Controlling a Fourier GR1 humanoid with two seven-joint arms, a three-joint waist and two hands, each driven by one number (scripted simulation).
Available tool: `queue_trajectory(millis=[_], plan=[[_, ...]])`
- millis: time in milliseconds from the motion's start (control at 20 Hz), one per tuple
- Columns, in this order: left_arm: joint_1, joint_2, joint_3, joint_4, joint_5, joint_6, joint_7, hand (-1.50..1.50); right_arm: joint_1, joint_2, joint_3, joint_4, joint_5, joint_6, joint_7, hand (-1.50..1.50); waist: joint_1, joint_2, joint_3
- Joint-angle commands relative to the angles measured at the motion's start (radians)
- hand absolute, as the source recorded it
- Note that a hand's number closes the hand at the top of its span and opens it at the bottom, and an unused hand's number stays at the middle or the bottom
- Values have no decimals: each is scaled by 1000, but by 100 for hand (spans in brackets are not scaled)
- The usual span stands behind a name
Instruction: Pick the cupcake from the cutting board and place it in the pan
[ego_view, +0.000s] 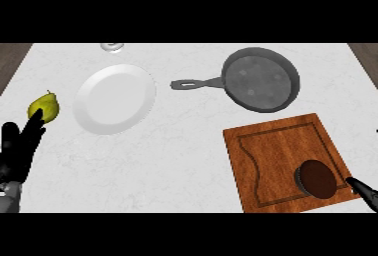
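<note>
The cupcake (318, 178) sits near the lower right corner of the cutting board (275, 145), below the empty pan (260, 78) at upper right, while the right hand (364, 191) shows only a fingertip just beside it, so its fingers' state is unclear, and the left hand (19, 147) rests open at the left edge, fingers straight, beside a pear (44, 107) and white plate (114, 98).

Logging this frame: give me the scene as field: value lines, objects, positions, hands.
cupcake: on cutting board, near-right corner
pan: beyond the board, nothing in it, handle pointing left
plate: left of pan, nothing on it
pear: left edge
left hand: open, fingers up, lower left
right hand: just entering at right edge, beside cupcake
</note>
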Motion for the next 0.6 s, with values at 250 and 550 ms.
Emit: queue_trajectory(millis=[250,550], plan=[[-20,-4,2,3,-15,-16,26,0,139,-300,-88,-225,173,11,295,-150,23,1,-4],[-36,-10,0,21,-22,-27,12,0,141,-547,-67,-353,298,97,606,-150,36,5,-7]])
